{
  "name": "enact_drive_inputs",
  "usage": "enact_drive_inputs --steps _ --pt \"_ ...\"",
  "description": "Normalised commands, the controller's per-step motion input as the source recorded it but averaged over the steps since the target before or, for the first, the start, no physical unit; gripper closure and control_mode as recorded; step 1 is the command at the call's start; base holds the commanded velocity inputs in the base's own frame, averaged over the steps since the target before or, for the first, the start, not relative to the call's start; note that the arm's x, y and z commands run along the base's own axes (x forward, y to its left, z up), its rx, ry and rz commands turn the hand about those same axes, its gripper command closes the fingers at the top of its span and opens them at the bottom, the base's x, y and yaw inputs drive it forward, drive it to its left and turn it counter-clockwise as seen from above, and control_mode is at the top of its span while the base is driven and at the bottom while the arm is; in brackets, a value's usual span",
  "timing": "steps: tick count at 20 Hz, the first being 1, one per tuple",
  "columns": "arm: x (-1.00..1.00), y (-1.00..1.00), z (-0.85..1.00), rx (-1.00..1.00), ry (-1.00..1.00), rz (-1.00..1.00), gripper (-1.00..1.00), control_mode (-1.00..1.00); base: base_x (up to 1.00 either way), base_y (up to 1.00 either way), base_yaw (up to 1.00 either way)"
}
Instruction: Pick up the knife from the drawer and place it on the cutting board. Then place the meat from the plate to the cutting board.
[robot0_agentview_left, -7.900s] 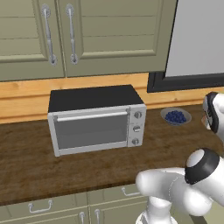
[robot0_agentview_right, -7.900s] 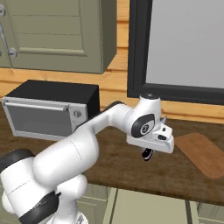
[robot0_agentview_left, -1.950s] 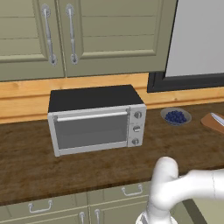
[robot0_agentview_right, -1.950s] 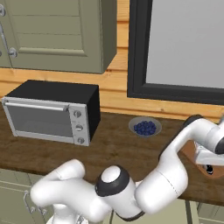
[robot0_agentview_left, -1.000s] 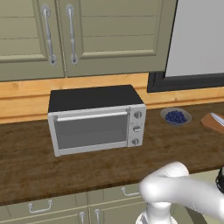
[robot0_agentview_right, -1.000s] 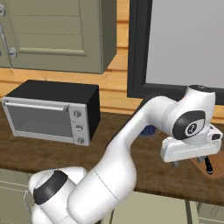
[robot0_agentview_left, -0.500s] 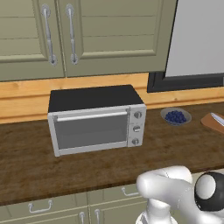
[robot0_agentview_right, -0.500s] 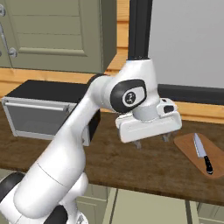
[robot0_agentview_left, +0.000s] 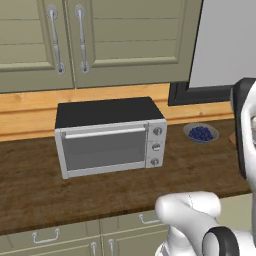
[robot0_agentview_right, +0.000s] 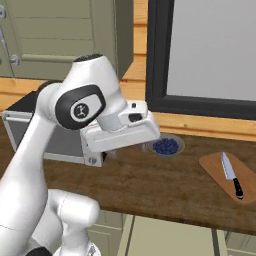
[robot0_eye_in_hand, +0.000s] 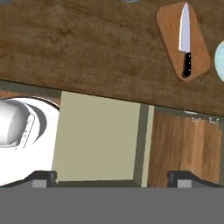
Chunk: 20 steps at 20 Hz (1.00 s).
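We see the knife (robot0_agentview_right: 230, 174) lying flat on the board (robot0_agentview_right: 225, 175) at the right edge of the right base frame, blade toward the wall, black handle toward the counter's front edge. In the hand frame the same knife (robot0_eye_in_hand: 185, 39) sits at the upper right, lengthwise on the board (robot0_eye_in_hand: 168, 39), its tip near the frame's top and its handle just inside the board's lower end. A pale blue-green arc of the plate (robot0_eye_in_hand: 220, 61) cuts in at the right edge of the hand frame, just beside the board; we cannot see the meat from this sliver.

The gripper (robot0_eye_in_hand: 112, 176) shows as two dark tips at the bottom corners of the hand frame, standing well apart with nothing between them. Below the counter (robot0_eye_in_hand: 78, 52) in that frame we note the open drawer (robot0_eye_in_hand: 99, 140), its pale interior at centre.

In the right base frame the arm's wrist block fills the centre-left, held above the counter; the fingers themselves are hidden there. Just right of it, near the back wall, sits the bowl (robot0_agentview_right: 166, 146) of blue berries. In the left base frame the bowl (robot0_agentview_left: 200, 133) lies right of centre, and the oven (robot0_agentview_left: 109, 136) stands at centre on the counter, its door closed.
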Motion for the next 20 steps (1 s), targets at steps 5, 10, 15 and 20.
enact_drive_inputs --steps 5,10,15,20 --pt "-0.03 0.50 0.22 0.10 -0.37 -0.11 -1.00 -1.00 0.00 0.00 0.00" --pt "0.00 0.91 0.42 0.01 -0.04 0.00 -1.00 -1.00 0.00 0.00 0.00" --pt "-0.01 0.97 0.01 0.00 0.01 0.13 -1.00 -1.00 0.00 0.00 0.00" --pt "-0.26 0.84 -0.03 0.00 0.00 0.03 -1.00 -1.00 0.00 0.00 0.00"
